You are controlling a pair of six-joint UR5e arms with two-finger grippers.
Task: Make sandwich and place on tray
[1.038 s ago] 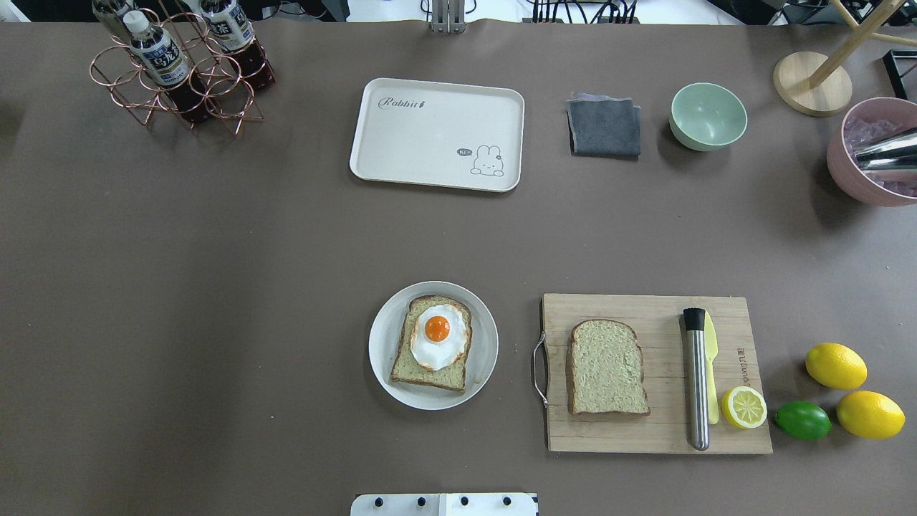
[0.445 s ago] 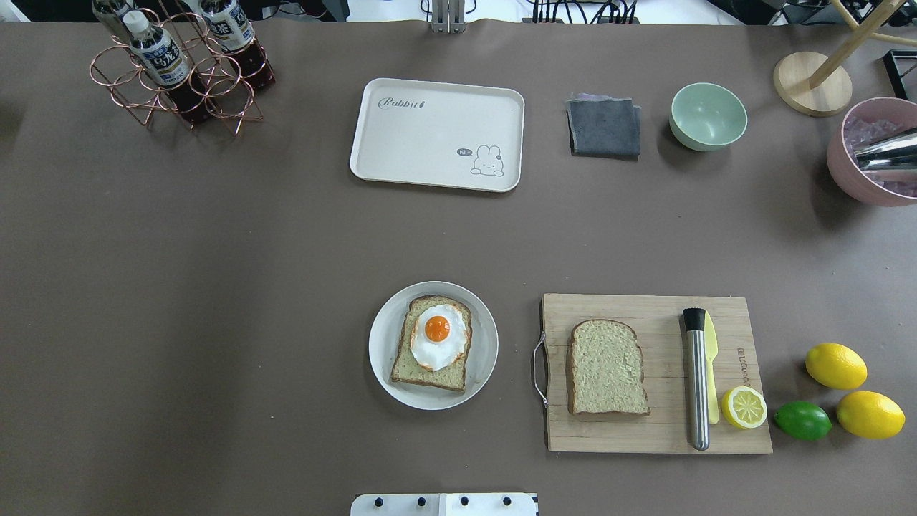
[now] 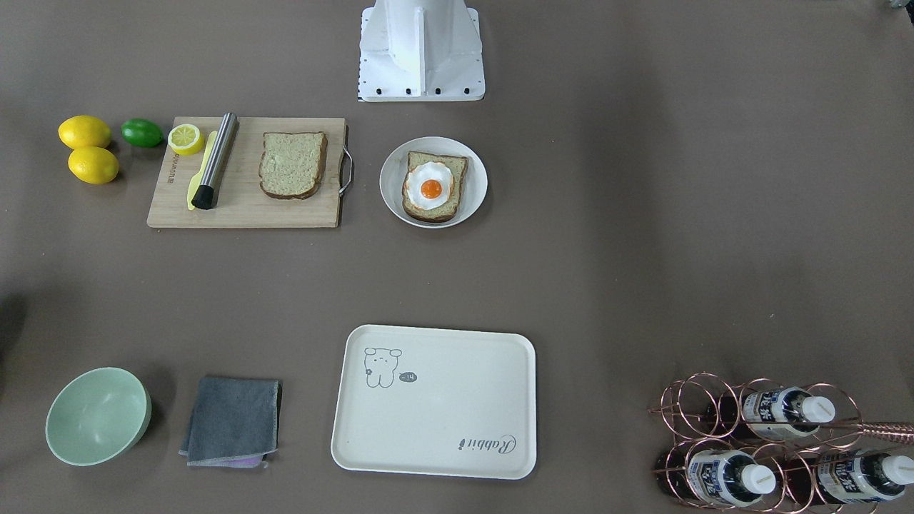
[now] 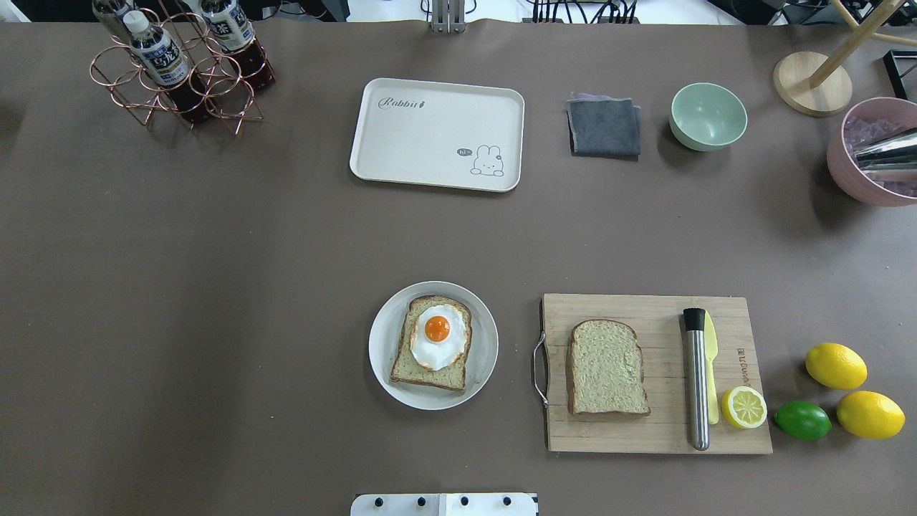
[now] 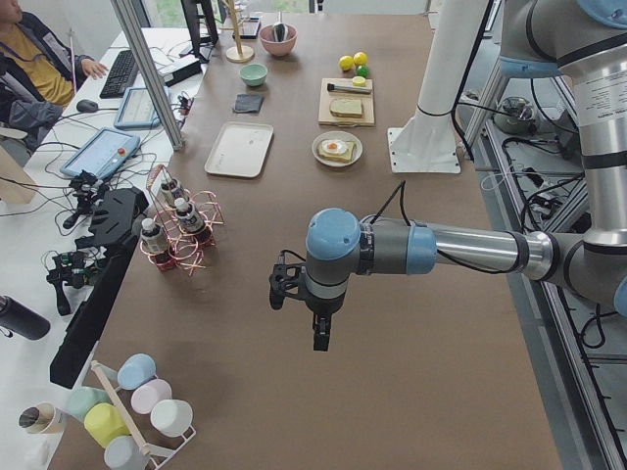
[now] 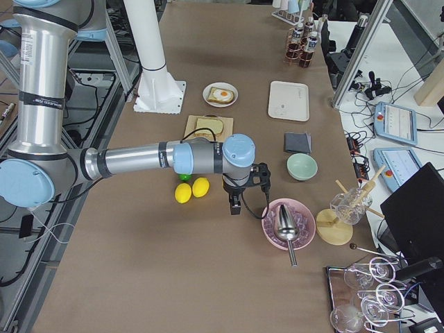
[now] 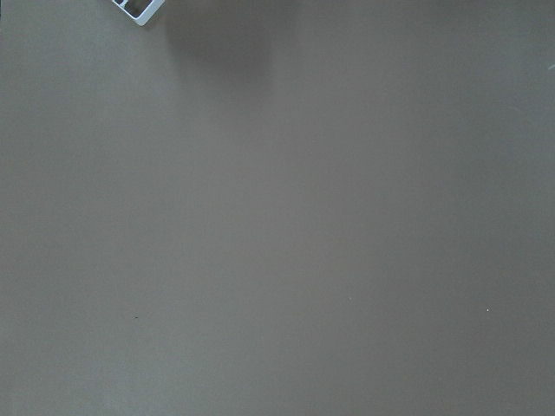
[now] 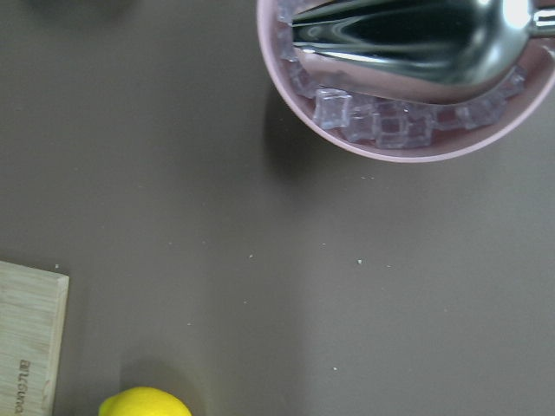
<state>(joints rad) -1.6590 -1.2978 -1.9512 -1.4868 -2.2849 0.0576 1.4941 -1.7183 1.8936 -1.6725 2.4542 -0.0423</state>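
- Right jaws over the bench between lemons and pink bowl, off the cutting board's right end; spread or pressed together, cannot tell.
- Left jaws well off leftward; likewise cannot tell.
- Loose bread slice on that board, nearer the right jaws, long axis pointing away from the robot.
- Egg-topped slice on the plate beside it; tray well beyond.

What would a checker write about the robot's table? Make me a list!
Surface: brown table, no spills seen.
Job's things: egg on bread slice on plate; second bread slice on cutting board; tray holds no food.
Clutter: lemons, lime, green bowl, grey cloth, bottle rack.
End effectors: left end effector and right end effector hang over the table; open or shut unclear.
Cables: black cables bunched beyond far edge.
Surroundings: person at desk.
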